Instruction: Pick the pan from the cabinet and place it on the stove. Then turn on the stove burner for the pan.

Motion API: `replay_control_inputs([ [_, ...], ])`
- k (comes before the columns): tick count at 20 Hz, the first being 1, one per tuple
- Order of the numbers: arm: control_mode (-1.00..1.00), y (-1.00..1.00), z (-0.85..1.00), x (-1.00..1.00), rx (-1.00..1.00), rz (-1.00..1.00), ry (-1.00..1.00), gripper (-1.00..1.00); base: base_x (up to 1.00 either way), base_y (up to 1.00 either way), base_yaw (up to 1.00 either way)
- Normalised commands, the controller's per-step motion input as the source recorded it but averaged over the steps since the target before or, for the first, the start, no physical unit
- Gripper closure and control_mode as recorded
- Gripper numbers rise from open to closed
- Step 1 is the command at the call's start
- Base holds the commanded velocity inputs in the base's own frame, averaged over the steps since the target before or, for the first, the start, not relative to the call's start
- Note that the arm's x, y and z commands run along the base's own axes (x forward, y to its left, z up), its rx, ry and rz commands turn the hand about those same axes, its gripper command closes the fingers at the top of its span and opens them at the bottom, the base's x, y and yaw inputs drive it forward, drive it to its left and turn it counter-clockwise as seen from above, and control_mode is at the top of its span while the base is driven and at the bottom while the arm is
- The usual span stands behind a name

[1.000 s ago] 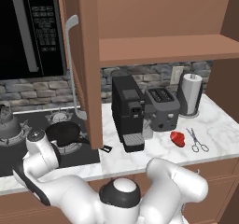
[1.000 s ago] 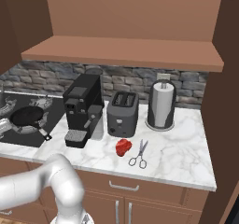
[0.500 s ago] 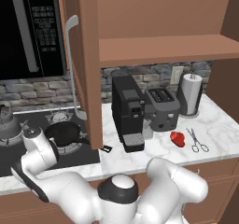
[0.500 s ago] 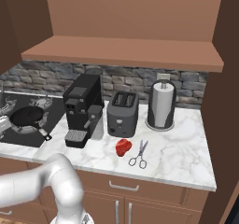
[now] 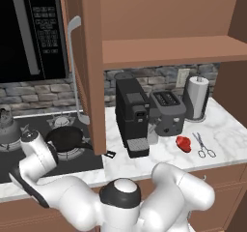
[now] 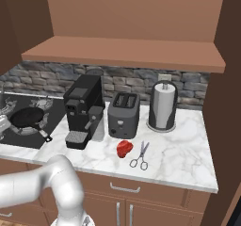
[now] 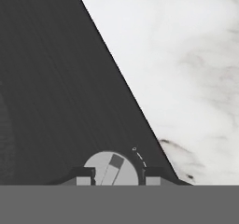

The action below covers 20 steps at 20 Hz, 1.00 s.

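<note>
The matte-black pan (image 5: 65, 137) (image 6: 27, 117) rests on a front burner of the black stove (image 5: 14, 166) (image 6: 21, 136), handle toward the counter; the burner beneath it is mostly hidden. In the hand view my gripper (image 7: 117, 176) is open, held low over the stove's (image 7: 56, 78) front edge, with a small silver knob (image 7: 111, 169) sitting between its fingertips (image 7: 85, 175); the knob's mark is tilted. Whether the fingertips touch the knob is unclear. The brown cabinet's door (image 5: 89, 66) stands open above, and its shelf (image 5: 169, 50) (image 6: 122, 51) is bare.
A silvery kettle (image 5: 7, 129) stands on the stove's left, under the black microwave (image 5: 29, 28). On the marble counter (image 7: 186, 55) are a coffee machine (image 5: 132, 117), a toaster (image 5: 166, 111), a paper towel roll (image 5: 197, 96), a red item (image 5: 183, 143) and scissors (image 5: 205, 146).
My forearm at the stove's front has edged slightly left. The pan and the items on the counter have stayed where they were.
</note>
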Motion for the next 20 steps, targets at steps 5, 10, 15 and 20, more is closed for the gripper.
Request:
replay_control_inputs([
  [5,-1.00,0.00,-0.37,-0.03,-0.10,0.24,-0.05,1.00,0.00,0.00,0.00],
  [10,-1.00,0.00,-0.38,-0.03,-0.10,0.24,-0.05,1.00,0.00,0.00,0.00],
  [15,-1.00,0.00,-0.39,0.00,-0.09,0.24,-0.04,1.00,0.00,0.00,0.00],
  [20,-1.00,0.00,-0.43,0.00,-0.09,0.25,-0.04,1.00,0.00,0.00,0.00],
])
